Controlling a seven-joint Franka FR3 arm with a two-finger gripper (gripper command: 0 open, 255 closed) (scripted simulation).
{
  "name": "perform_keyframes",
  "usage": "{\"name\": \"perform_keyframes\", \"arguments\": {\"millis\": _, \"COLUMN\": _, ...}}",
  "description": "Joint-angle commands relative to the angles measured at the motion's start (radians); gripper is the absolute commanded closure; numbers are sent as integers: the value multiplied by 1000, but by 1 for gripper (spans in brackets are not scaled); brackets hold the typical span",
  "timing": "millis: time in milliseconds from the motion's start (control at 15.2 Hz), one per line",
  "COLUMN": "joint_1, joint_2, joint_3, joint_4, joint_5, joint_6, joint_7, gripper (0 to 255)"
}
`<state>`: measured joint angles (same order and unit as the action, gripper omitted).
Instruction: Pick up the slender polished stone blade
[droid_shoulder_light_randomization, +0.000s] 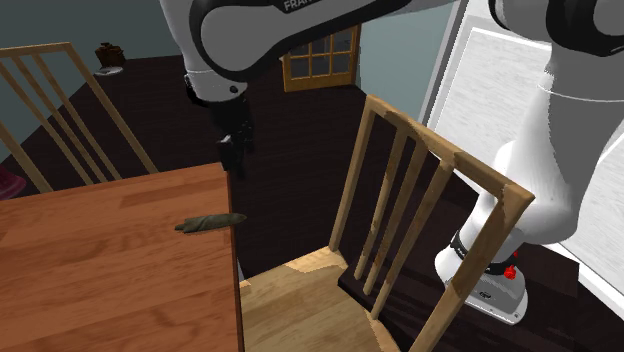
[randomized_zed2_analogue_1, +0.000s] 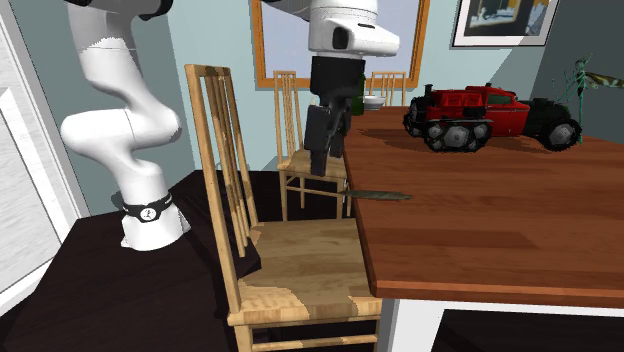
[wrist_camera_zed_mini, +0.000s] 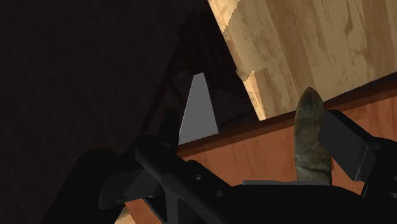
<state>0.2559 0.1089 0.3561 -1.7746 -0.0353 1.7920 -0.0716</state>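
The slender, dark mottled stone blade (droid_shoulder_light_randomization: 210, 222) lies flat on the reddish-brown wooden bench (droid_shoulder_light_randomization: 100, 270). It sits at the bench's edge, beside the light wooden slat-backed chair (droid_shoulder_light_randomization: 400, 200), with 1 tip poking just over. The arm's 2 black fingers (wrist_camera_zed_mini: 347, 145) stand apart, open, just above the blade, which shows between them, close to 1 finger. Whether they touch cannot be told.

I see a brown wooden table (droid_shoulder_light_randomization: 100, 270) with a pale wooden chair (droid_shoulder_light_randomization: 300, 300) close beside it. The floor (droid_shoulder_light_randomization: 290, 150) is very dark. The walls (randomized_zed2_analogue_1: 220, 30) are blue-grey, and one has a window (droid_shoulder_light_randomization: 320, 60) with a wooden frame.
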Motion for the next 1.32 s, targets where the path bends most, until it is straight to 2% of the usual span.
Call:
{"name": "perform_keyframes", "arguments": {"millis": 0, "joint_1": 26, "joint_2": 77, "joint_3": 19, "joint_4": 72, "joint_5": -22, "joint_6": -15, "joint_7": -2, "gripper": 0}}
{"name": "perform_keyframes", "arguments": {"millis": 462, "joint_1": 134, "joint_2": 299, "joint_3": 71, "joint_4": 292, "joint_5": -90, "joint_6": -79, "joint_7": -21, "gripper": 0}}
{"name": "perform_keyframes", "arguments": {"millis": 1056, "joint_1": 132, "joint_2": 318, "joint_3": 65, "joint_4": 216, "joint_5": -99, "joint_6": 14, "joint_7": -17, "gripper": 0}}
{"name": "perform_keyframes", "arguments": {"millis": 1122, "joint_1": 132, "joint_2": 317, "joint_3": 65, "joint_4": 214, "joint_5": -99, "joint_6": 16, "joint_7": -16, "gripper": 255}}
{"name": "perform_keyframes", "arguments": {"millis": 1254, "joint_1": 133, "joint_2": 317, "joint_3": 65, "joint_4": 216, "joint_5": -99, "joint_6": 14, "joint_7": -16, "gripper": 255}}
